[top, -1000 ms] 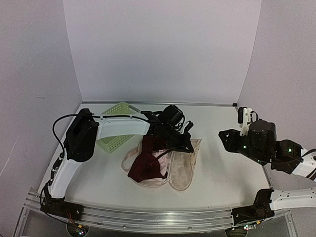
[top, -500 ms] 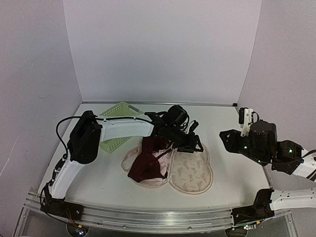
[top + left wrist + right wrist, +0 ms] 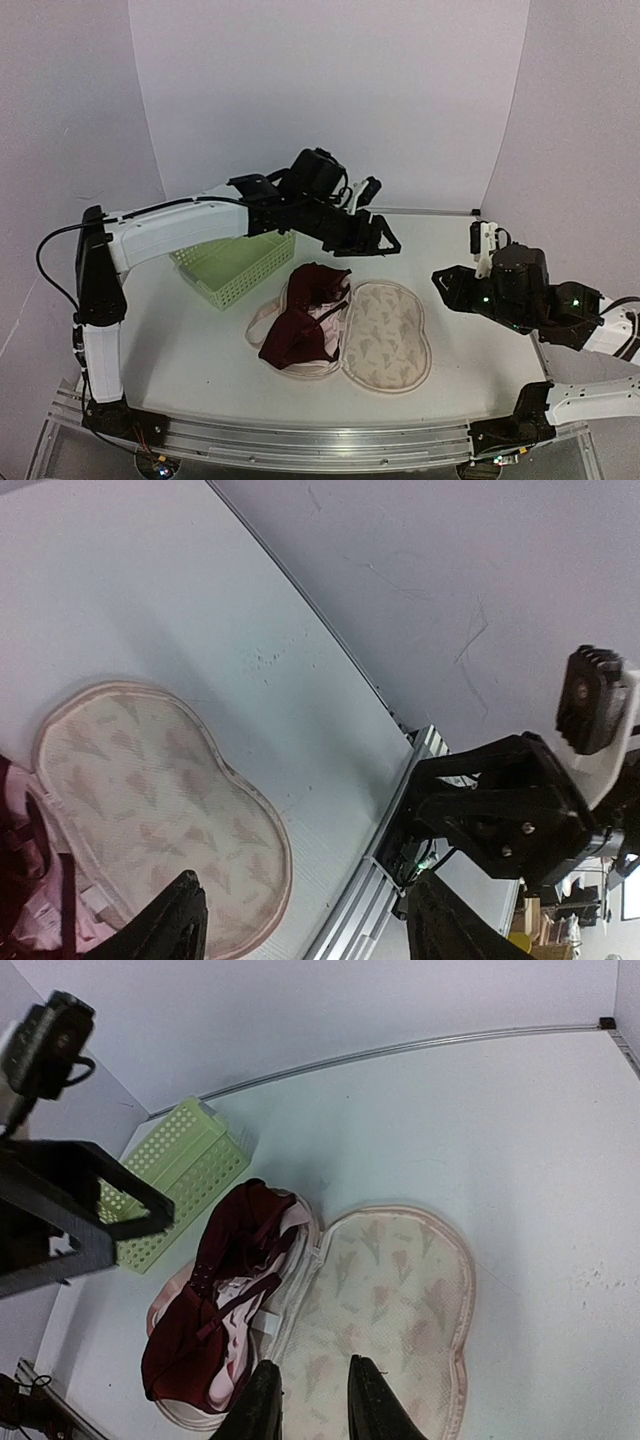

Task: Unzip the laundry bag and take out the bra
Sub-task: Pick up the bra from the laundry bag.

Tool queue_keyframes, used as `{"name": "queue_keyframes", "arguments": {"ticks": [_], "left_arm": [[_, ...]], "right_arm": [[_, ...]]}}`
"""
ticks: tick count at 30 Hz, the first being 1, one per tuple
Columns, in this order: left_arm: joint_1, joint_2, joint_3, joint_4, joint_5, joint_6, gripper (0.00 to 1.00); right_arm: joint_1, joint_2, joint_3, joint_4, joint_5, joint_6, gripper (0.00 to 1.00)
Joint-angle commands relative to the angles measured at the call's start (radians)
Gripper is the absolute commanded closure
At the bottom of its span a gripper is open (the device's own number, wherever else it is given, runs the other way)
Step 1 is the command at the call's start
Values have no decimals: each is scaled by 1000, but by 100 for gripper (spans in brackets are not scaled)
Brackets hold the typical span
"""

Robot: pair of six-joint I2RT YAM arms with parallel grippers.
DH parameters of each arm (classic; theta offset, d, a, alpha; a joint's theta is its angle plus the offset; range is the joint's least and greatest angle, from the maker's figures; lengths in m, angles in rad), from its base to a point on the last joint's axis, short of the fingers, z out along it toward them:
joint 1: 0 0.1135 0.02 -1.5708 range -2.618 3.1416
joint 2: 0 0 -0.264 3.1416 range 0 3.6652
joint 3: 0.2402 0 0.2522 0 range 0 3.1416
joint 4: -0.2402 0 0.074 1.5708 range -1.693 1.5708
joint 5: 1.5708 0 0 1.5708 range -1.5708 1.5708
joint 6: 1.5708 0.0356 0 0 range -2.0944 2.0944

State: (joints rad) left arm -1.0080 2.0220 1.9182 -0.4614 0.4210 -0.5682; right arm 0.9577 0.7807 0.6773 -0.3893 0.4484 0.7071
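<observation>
The laundry bag lies unzipped and spread flat in two halves, its patterned cream lid turned over to the right. The maroon bra rests crumpled in the left half, pale pink lining showing. My left gripper hangs raised above the bag's far end, open and empty. In the left wrist view the lid lies mostly up and left of its fingers. My right gripper hovers right of the bag, jaws a little apart and open, holding nothing.
A light green lattice basket stands to the left of the bag, under the left arm. The back wall's edge runs behind, and the table's metal front rail runs along the near side.
The left gripper opened and let go of the bag's lid, which dropped flat to the right. The left arm then rose and drew back. The right gripper edged left, jaws parting slightly.
</observation>
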Motion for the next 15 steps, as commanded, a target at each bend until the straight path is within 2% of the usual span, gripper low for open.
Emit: {"name": "queue_keyframes", "arguments": {"ticks": [1,7,15], "left_arm": [[56,-152,-81,-57,-128,58,31],[146,-312,-219,-94,-224,66,31],[211,-515,-360,-190,-374,124,30]], "right_arm": [[-3,73,10,113,-102,-3,73],[0,271,62,260,-294,-9,67],[8,569,258,316,-439,5,57]]}}
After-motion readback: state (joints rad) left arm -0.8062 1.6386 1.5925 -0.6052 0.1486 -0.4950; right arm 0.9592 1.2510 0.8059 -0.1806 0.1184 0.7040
